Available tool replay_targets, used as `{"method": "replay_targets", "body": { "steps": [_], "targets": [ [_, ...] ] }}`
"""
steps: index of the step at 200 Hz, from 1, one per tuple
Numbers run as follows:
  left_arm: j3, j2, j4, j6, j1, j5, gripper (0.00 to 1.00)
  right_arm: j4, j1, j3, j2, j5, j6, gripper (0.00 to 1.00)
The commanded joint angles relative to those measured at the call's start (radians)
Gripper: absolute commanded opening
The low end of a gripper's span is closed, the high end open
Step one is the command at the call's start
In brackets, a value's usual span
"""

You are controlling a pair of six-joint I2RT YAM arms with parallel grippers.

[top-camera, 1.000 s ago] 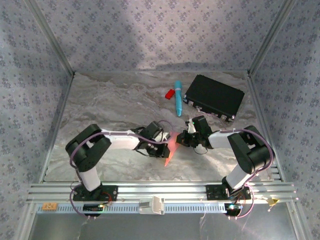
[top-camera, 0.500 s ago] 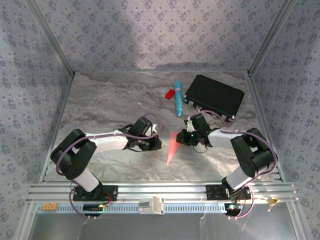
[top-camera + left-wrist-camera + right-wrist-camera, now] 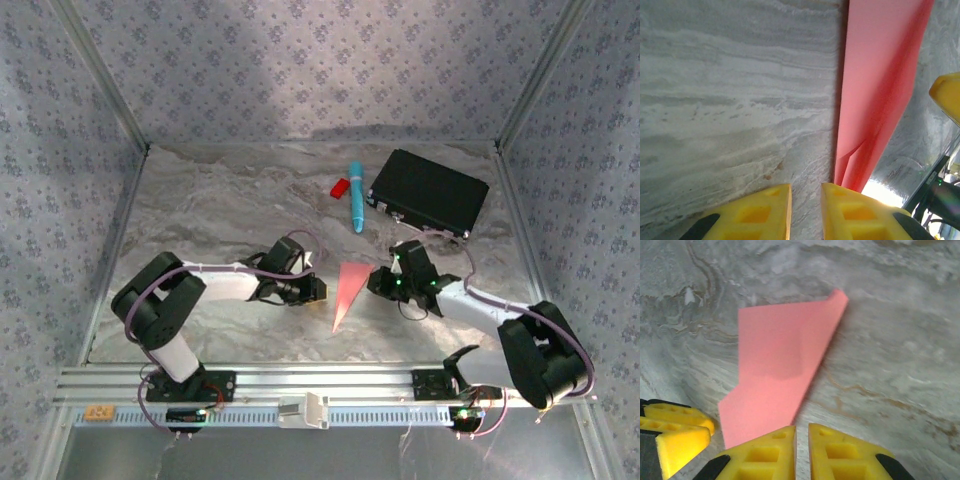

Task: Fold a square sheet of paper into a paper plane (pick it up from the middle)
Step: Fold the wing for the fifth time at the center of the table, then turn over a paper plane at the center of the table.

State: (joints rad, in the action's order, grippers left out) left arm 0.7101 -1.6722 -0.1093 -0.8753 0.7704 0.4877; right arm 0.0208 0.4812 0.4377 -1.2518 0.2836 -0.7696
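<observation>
Your plane (image 3: 346,290) lies loose between left gripper (image 3: 319,288) and right gripper (image 3: 376,283), just beside each; both jaws barely parted, pinching nothing.

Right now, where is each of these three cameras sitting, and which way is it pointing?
Top external: fixed above and behind the arms, looking down at the table; both arms show, the left gripper and right gripper flanking the paper plane.
Left wrist: on the left arm, low, facing along the paper plane; its yellow fingers at the bottom.
Right wrist: on the right arm, tilted down at the paper plane; its yellow fingers at the bottom.
Shared: all three see the paper plane.
</observation>
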Motion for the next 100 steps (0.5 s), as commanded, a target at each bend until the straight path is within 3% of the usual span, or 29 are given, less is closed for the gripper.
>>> {"method": "replay_targets", "body": {
  "steps": [1, 100],
  "targets": [
    [0.034, -0.035, -0.025, -0.008, 0.0, 0.053, 0.23, -0.011, -0.004, -0.024, 0.016, -0.027, -0.054, 0.15],
    [0.097, -0.106, -0.031, 0.01, 0.039, 0.128, 0.26, 0.038, 0.026, -0.028, -0.018, 0.06, -0.043, 0.16]
  ]
}}
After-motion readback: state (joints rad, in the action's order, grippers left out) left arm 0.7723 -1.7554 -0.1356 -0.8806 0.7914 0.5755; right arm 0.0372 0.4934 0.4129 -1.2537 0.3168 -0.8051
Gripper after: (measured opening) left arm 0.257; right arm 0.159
